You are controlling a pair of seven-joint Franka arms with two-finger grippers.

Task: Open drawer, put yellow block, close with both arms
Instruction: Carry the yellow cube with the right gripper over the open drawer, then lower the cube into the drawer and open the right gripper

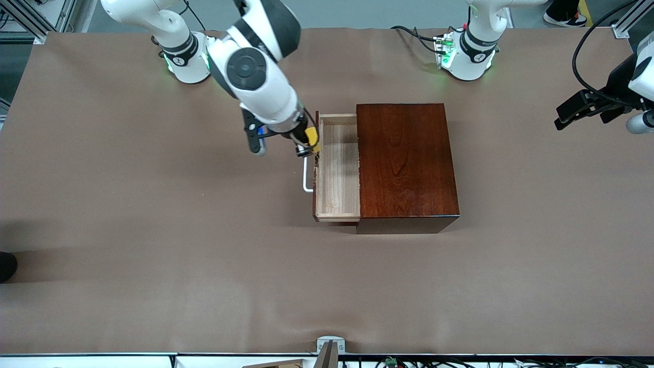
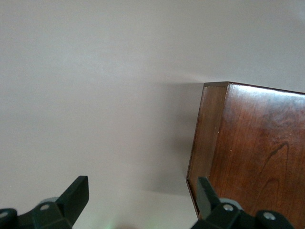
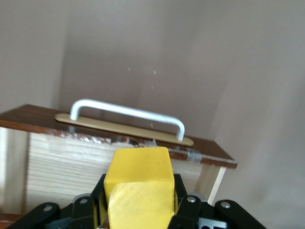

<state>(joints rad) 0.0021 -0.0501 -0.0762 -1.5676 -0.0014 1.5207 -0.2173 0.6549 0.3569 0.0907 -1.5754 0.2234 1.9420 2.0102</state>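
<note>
Yellow block [image 3: 139, 183] clamped in right jaws [image 1: 308, 144], poised over open drawer's [image 1: 337, 176] front edge near handle [image 1: 306, 176]; left jaws [image 1: 582, 110] spread, waiting aside.

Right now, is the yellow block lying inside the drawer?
No, the yellow block is clamped in the right gripper, up over the open drawer.

The light is bright and even. The dark box [image 1: 406, 161] shines on top and drops a soft shadow on the table [image 1: 153, 230]. The yellow block [image 3: 139, 188] looks blurry up close.
</note>
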